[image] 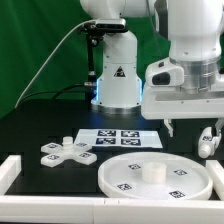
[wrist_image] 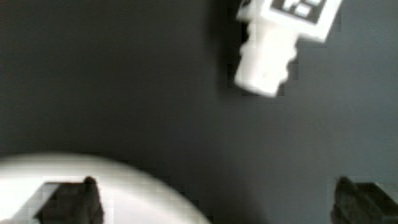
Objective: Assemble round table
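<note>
The large flat round disc [image: 155,176] lies on the black table at the front, with a short stub at its middle. The cross-shaped base [image: 62,152] lies to the exterior view's left of it. The short thick leg [image: 208,142] lies at the exterior view's right, beyond the disc. My gripper [image: 193,130] hangs open and empty above the table between the disc and the leg. In the wrist view the leg [wrist_image: 270,55] shows with a tag, the disc's edge [wrist_image: 63,180] curves beside one finger, and both dark fingertips [wrist_image: 71,202] stand wide apart, one over the disc and one over bare table.
The marker board [image: 120,135] lies flat behind the disc. The robot's white pedestal [image: 115,85] stands at the back centre. A white border rim [image: 12,172] runs along the table's front and the exterior view's left side. A green curtain hangs behind.
</note>
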